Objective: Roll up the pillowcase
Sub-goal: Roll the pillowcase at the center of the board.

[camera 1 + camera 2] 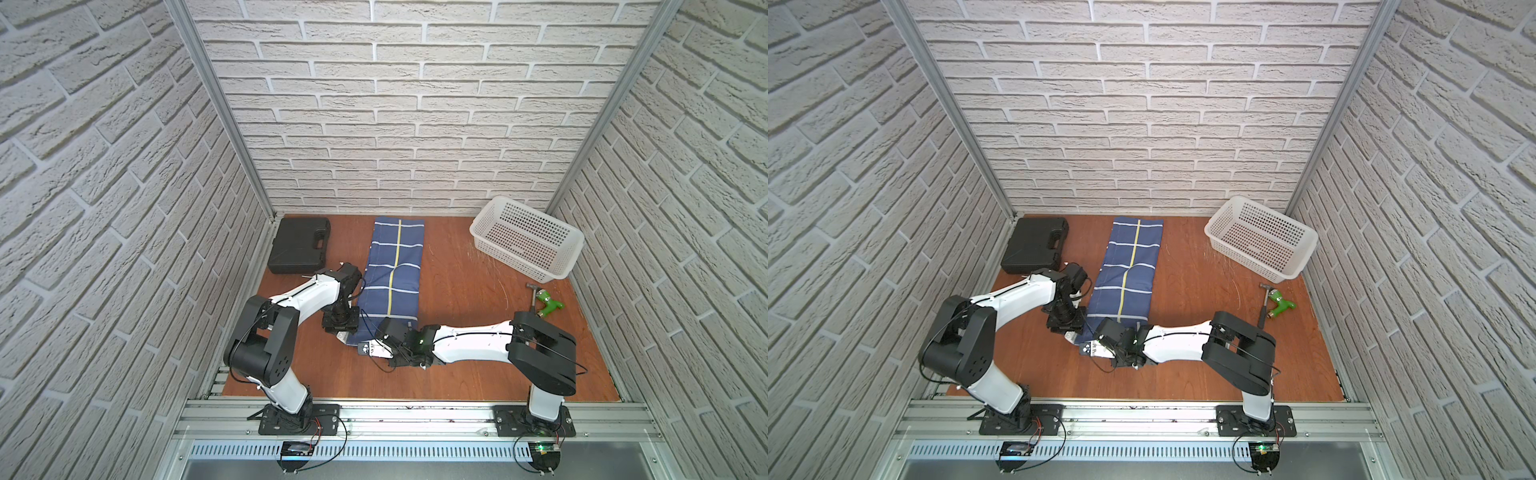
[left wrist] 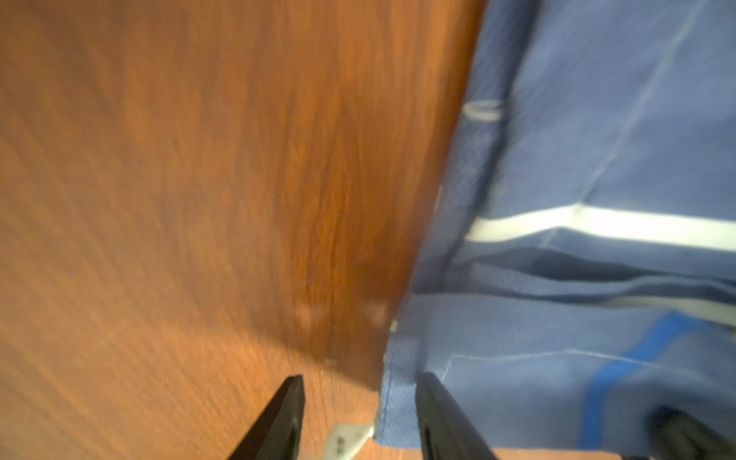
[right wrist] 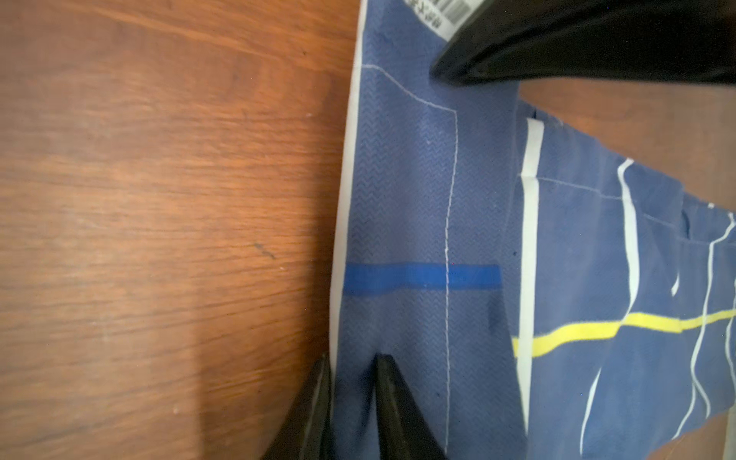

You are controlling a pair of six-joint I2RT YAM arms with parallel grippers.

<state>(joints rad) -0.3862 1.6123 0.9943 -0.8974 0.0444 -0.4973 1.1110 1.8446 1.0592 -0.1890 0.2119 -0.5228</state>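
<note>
Limp, seemingly light pillowcase [image 1: 395, 270] on the counter [image 1: 457, 291]: right pincer [image 3: 352, 358] is closing on its near hem, the sensible hold, while left pincer [image 2: 360, 378] straddles the adjoining corner, released.

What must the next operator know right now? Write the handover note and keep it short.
Left end effector: open, straddling the near corner edge of the pillowcase.
Right end effector: closing on the near hem.
The pillowcase lies as a long flat strip on the table, running from the arms toward the back wall.
Done: both arms at the near end, neither side gripped yet.
Left: close both grips, then roll toward the far end. No roll is visible yet.
</note>
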